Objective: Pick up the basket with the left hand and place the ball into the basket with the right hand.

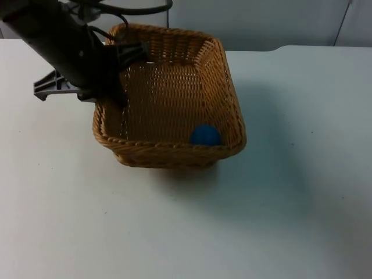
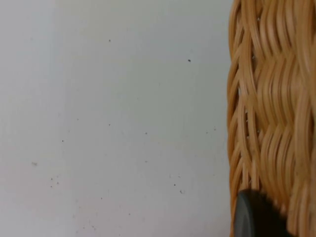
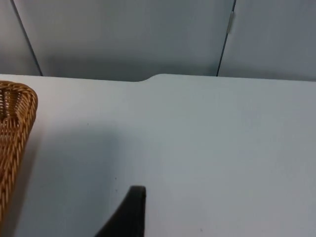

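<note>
Wicker basket [image 1: 168, 99] sits mid-table in the top view, held up at a tilt. Its rim toward 6 o'clock rides low; a shadow shows under that edge.

Left gripper [image 1: 119, 96] is at the basket's 9 o'clock wall, arm reaching in from 10 o'clock. It is clamped over the rim, one finger inside and the other out of sight behind the wall (judged from the arm's posture and the lifted basket). Left wrist view: woven wall [image 2: 271, 118] close up, with a black fingertip [image 2: 254, 217] pressed against the weave and bare table [image 2: 108, 123] beside it.

Blue ball [image 1: 205, 135] lies inside the basket, in the corner toward 5 o'clock, touching the wall there. It looks settled at the low end.

Right gripper: one black fingertip [image 3: 131, 212] shows in the right wrist view, hovering over white table well to the 3 o'clock side of the basket rim [image 3: 15, 128]. Cannot tell whether it is spread or closed. Nothing seen in it.

Progress, as judged: basket is lifted, ball is in. Both named steps appear done. What is left, if anything, is setting the basket down and parking the arms. The right arm looks idle, waiting.
</note>
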Controlling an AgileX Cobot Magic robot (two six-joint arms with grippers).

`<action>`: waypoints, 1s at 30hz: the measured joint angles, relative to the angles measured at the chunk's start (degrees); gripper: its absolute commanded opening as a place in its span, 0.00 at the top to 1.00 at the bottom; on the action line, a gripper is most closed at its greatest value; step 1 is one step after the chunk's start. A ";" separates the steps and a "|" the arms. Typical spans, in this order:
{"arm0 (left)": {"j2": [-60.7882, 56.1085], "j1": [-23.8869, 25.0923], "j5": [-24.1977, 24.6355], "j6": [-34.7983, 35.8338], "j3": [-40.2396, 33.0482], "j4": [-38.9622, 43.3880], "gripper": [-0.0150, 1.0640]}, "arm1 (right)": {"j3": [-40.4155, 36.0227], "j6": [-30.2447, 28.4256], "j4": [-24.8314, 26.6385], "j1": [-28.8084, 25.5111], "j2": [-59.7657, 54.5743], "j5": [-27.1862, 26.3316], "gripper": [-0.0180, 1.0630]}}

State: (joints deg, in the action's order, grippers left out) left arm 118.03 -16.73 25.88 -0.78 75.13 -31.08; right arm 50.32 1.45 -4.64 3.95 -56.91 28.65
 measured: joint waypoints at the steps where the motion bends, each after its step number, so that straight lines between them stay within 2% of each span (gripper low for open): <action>1: 0.68 0.00 -0.37 -1.33 0.00 -0.88 0.99 | 0.00 0.00 0.00 0.00 0.00 0.27 0.05; 10: 3.01 0.00 -0.69 -5.94 0.00 -4.00 0.99 | 0.00 0.00 -0.23 0.00 0.00 0.39 0.05; 15: 3.01 0.00 -0.83 -6.32 0.00 -3.77 0.92 | 0.00 0.00 -0.27 0.00 0.00 0.39 0.05; 18: 3.01 0.00 -0.72 -6.32 0.00 -3.11 0.79 | 0.00 0.00 -0.42 0.00 0.00 0.39 0.05; 19: 3.01 0.00 -0.61 -6.32 0.00 -2.31 0.79 | 0.00 0.00 -0.42 0.00 0.00 0.39 0.05; 23: 3.01 0.00 -0.49 -6.32 0.00 -1.79 0.54 | 0.00 0.00 -0.42 0.00 0.00 0.39 0.05; 24: 3.01 0.00 -0.40 -6.32 0.00 -1.79 0.54 | 0.00 0.00 -0.42 0.00 0.00 0.39 0.05; 28: 3.01 0.00 -0.38 -6.32 0.00 -1.74 0.22 | 0.00 0.00 -0.42 0.00 0.00 0.39 0.05; 29: 3.01 0.00 -0.38 -6.32 0.00 -1.74 0.22 | 0.00 0.00 -0.42 0.00 0.00 0.43 0.05; 30: 3.01 0.00 -0.27 -6.32 0.00 -1.65 0.17 | 0.00 0.00 -0.42 0.00 0.00 0.43 0.05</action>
State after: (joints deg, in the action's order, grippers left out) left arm 121.04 -16.73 25.60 -7.10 75.13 -32.72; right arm 50.32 1.45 -5.06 3.95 -56.91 29.08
